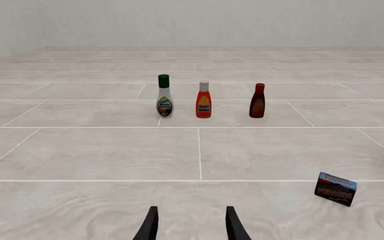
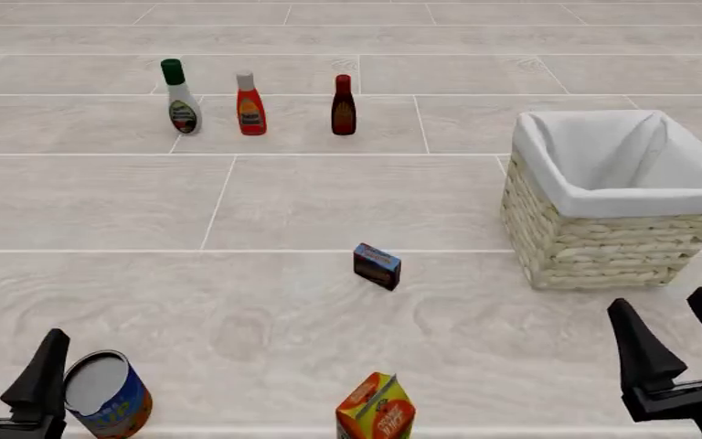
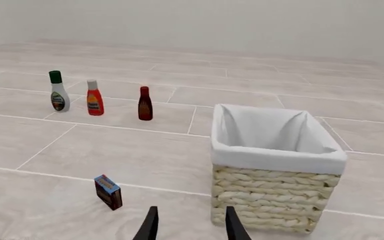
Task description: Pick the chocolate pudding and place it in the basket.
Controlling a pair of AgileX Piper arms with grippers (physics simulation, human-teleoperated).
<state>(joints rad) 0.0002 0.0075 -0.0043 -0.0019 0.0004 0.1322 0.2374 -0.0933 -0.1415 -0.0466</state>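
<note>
At table centre stands the small dark-blue-and-brown chocolate pudding carton point(image 2: 377, 265), tilted, at nine o'clock from the pale wicker basket point(image 2: 595, 247); both arms' fingers spread, empty.

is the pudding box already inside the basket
No, the chocolate pudding stands on the table, left of the basket and apart from it, whose white lining holds nothing visible.
</note>
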